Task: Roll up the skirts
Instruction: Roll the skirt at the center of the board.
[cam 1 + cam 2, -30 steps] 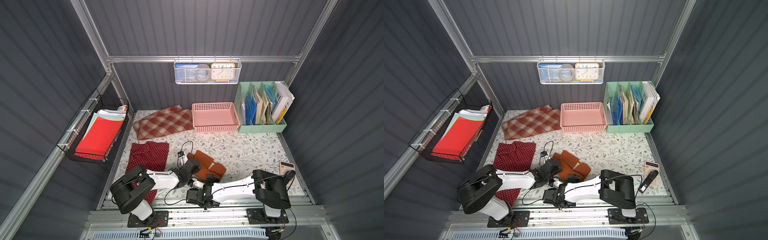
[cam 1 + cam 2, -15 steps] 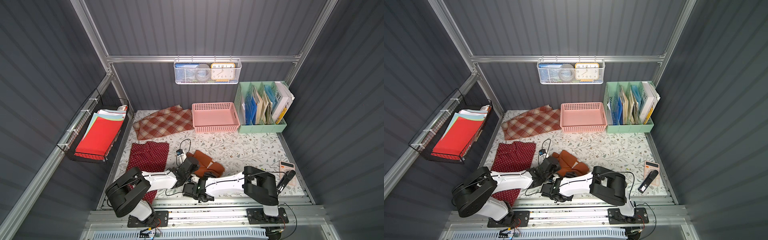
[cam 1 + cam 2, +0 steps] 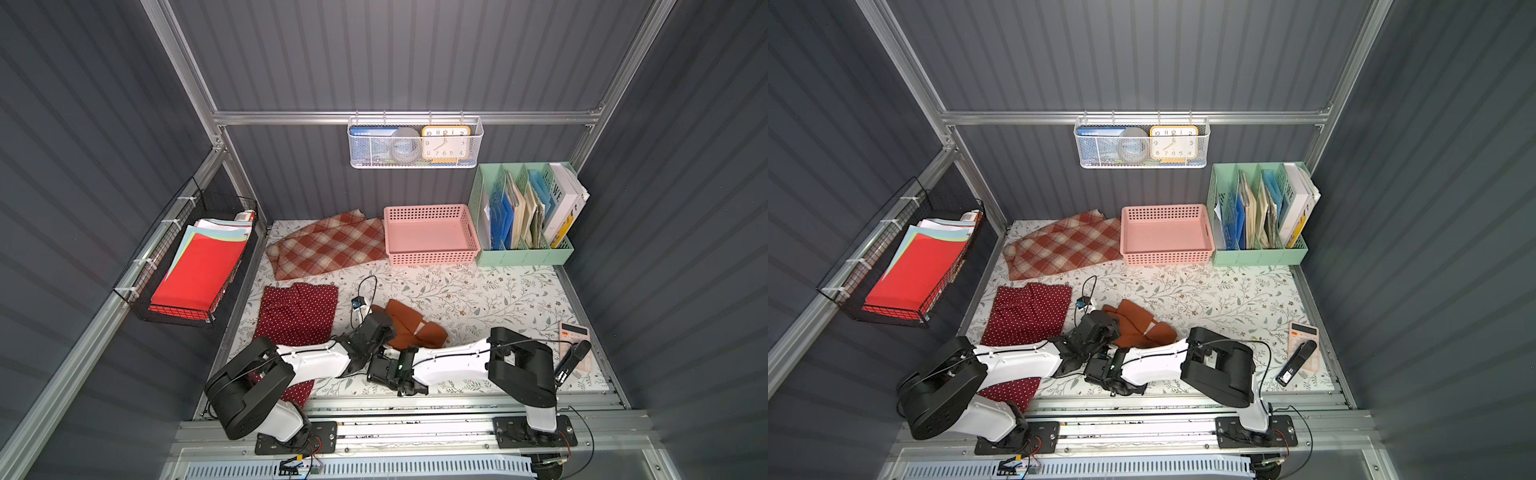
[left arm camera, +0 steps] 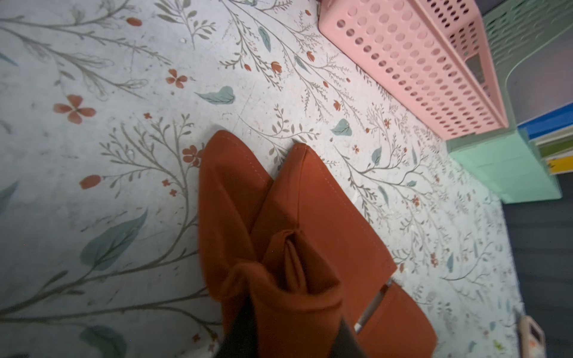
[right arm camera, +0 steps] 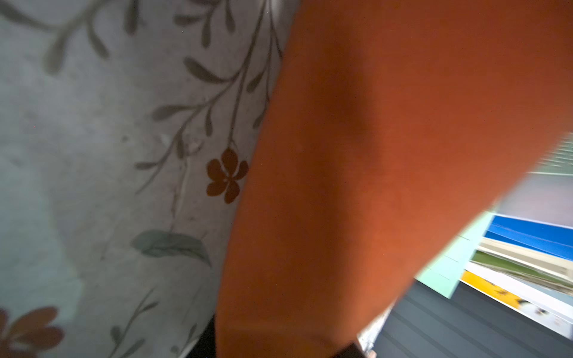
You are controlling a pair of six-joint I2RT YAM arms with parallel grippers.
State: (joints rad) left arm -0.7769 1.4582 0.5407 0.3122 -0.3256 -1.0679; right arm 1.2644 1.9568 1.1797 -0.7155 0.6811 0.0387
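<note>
The left gripper (image 3: 376, 330) and right gripper (image 3: 386, 368) were at the orange skirt (image 3: 409, 320) in front of the pink basket (image 3: 432, 259), grip impossible to tell. Both top views alone showed the clock (image 3: 445, 143) numerals and a book (image 3: 565, 195) lettered "WE".

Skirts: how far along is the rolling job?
Done: no finished roll in view. In hand: the rust-orange skirt is folded and bunched at its near end, where the left gripper and right gripper meet it; grip unclear. To do: the polka-dot skirt and plaid skirt lie flat.
</note>
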